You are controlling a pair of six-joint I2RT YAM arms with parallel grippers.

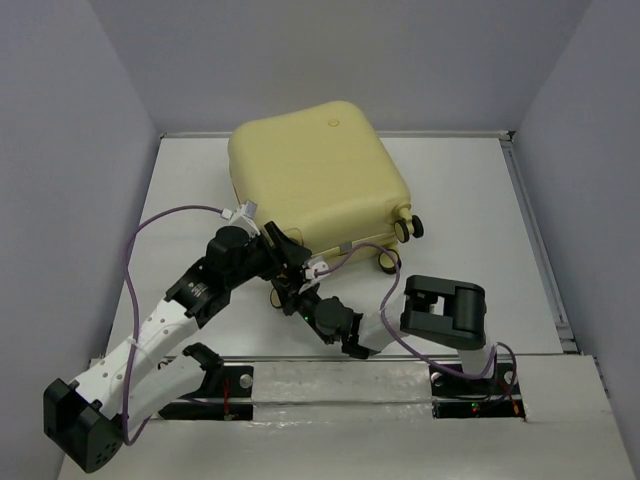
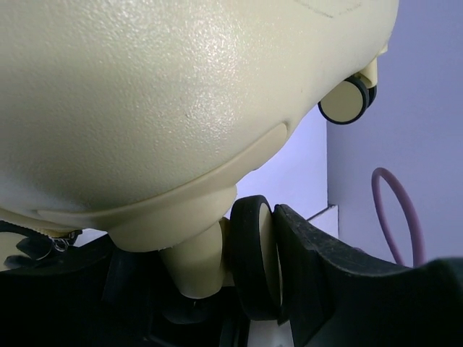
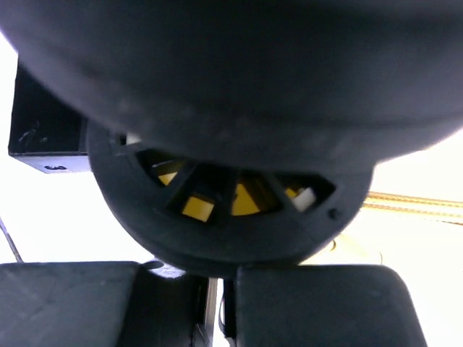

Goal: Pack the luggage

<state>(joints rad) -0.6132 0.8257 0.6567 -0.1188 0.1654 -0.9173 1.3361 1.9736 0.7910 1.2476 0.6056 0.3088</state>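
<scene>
Closest to any lens is a black spoked disc (image 3: 231,217) that fills the right wrist view, with yellow showing through its slots; I cannot say what part it is. Beneath it the right end effector (image 3: 221,307) has its fingers drawn together to a hairline gap, clenched, and whether anything thin is nipped there is hidden. The left end effector (image 1: 282,246) is spread wide at the near edge of the luggage (image 1: 310,170). One of its black fingers (image 2: 318,282) touches a caster wheel (image 2: 253,267) at that corner, and it grips that wheel. Just beside that corner, along the luggage's seam, hangs a metal zip pull (image 2: 58,243). Seen from above, the luggage lies flat on the worktop (image 1: 470,200) with its two shells brought together, its wheels on its near-right edge, and both arms reaching to its near side. I see nothing waiting beside the luggage to go in, so loading looks finished and the lid is down. What seems left is running the zip round the seam; how much of it is already closed cannot be read from these views.
</scene>
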